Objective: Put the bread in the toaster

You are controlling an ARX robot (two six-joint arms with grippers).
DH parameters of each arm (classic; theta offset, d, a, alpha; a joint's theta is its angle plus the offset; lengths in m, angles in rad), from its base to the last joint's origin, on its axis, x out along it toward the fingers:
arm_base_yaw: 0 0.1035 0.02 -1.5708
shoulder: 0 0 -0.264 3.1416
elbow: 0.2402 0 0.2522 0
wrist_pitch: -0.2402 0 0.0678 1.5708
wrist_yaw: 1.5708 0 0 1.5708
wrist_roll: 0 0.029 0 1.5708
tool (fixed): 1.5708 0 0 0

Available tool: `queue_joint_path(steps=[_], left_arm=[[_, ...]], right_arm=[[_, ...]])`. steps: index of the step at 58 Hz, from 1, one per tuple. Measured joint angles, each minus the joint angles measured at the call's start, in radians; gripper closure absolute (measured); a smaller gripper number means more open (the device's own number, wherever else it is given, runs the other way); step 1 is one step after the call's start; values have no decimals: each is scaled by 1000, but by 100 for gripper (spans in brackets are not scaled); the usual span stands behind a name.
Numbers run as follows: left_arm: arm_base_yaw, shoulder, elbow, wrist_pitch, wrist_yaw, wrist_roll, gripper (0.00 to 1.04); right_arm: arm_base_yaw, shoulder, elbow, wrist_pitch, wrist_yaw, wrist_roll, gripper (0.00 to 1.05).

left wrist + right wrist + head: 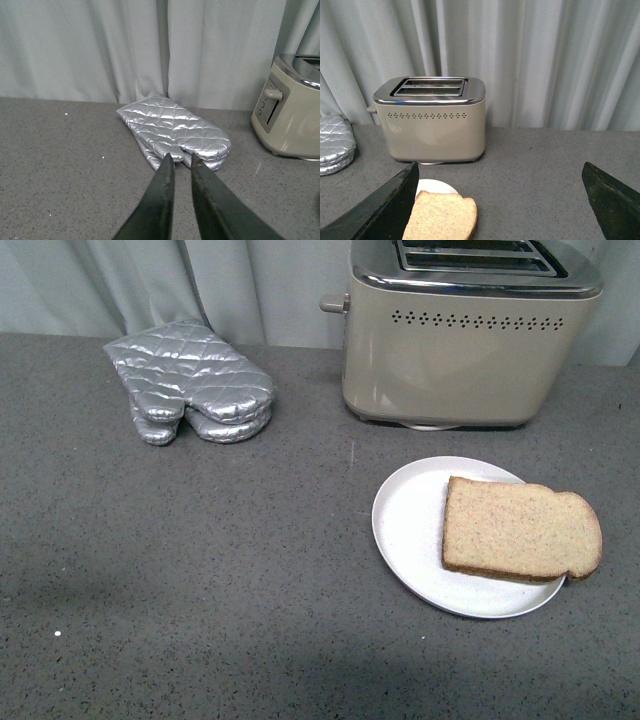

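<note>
The bread point(520, 530), a flat light-brown slice with darker crust, lies on a white plate point(410, 525) at the front right. The beige toaster point(465, 335) with chrome top and two empty slots stands behind the plate. Neither gripper shows in the front view. In the right wrist view my right gripper point(500, 167) is open wide and empty, above the counter, with the bread point(441, 217) by its one finger point(385, 210) and the toaster point(432, 120) beyond. In the left wrist view my left gripper point(180, 158) is shut and empty, with the toaster point(290, 107) off to one side.
A silver quilted oven mitt point(190, 380) lies on the grey counter point(200, 570) at the back left; it also shows just past my left gripper's tips in the left wrist view point(175, 130). A pale curtain point(260, 280) hangs behind the counter.
</note>
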Motion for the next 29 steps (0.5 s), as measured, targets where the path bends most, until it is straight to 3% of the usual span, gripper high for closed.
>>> queue_joint_path(steps=[3, 20, 24, 29], left_arm=[[13, -55, -13, -35, 17, 1, 102], [72, -398, -37, -345, 71, 12, 101], [126, -468, -48, -404, 148, 13, 101], [159, -527, -53, -456, 162, 14, 101]], right_arm=[[0, 0, 0, 0, 1, 0, 10], [0, 0, 0, 0, 0, 0, 10], [0, 0, 0, 0, 0, 0, 10], [0, 0, 0, 0, 1, 0, 10]])
